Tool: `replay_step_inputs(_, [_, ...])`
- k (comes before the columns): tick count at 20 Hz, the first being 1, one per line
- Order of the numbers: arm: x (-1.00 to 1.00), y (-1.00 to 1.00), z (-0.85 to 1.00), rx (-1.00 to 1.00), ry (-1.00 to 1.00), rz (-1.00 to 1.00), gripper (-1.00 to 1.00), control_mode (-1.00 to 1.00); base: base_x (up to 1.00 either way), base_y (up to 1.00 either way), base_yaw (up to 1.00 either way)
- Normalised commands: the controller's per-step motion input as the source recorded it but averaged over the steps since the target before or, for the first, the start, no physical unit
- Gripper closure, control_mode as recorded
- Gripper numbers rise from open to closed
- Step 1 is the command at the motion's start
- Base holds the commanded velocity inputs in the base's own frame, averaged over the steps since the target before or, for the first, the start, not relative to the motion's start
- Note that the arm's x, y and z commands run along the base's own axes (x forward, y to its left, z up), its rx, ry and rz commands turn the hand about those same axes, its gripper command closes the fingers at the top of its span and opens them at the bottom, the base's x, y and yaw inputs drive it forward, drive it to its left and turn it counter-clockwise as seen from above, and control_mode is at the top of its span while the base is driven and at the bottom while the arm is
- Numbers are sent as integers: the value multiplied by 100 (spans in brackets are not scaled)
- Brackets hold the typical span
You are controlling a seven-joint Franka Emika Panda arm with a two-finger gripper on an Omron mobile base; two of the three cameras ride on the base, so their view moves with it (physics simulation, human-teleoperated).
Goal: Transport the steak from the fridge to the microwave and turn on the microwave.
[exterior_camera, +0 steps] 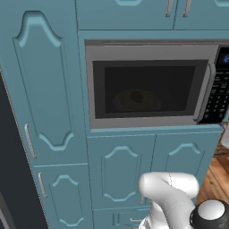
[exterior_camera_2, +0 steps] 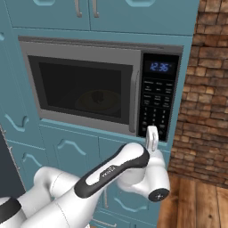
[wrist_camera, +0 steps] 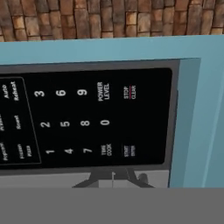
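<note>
The microwave (exterior_camera: pixel 147 51) (exterior_camera_2: pixel 80 50) is built into teal cabinets and its door is shut. Through the dark glass the steak (exterior_camera: pixel 137 96) (exterior_camera_2: pixel 99 95) shows as a dark lump on a round plate (exterior_camera: pixel 147 103). My gripper (exterior_camera_2: pixel 152 133) is shut and holds nothing. It points up at the bottom of the black keypad (exterior_camera_2: pixel 156 107) (exterior_camera: pixel 219 96), just right of the door handle (exterior_camera_2: pixel 132 100). In the hand view the shut gripper (wrist_camera: pixel 113 178) sits close under the keypad (wrist_camera: pixel 87 118), below the start key. A dark sliver of the fridge (exterior_camera: pixel 9 179) lines the far left.
Teal cabinet doors (exterior_camera: pixel 120 172) run below and left of the microwave, with more above (exterior_camera_2: pixel 111 13). A brick wall (exterior_camera_2: pixel 207 89) stands just right of the cabinet and a wooden floor (exterior_camera_2: pixel 200 200) lies under it. The clock display (exterior_camera_2: pixel 159 67) is lit.
</note>
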Motion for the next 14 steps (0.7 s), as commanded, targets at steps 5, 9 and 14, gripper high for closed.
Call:
replay_step_inputs(5, [26,0,-11,0,0,0,100,-100,0,0,0])
replay_step_inputs(9, [15,0,-2,0,0,0,100,-100,0,0,0])
replay_step_inputs(14, [19,0,-7,0,0,0,100,-100,0,0,0])
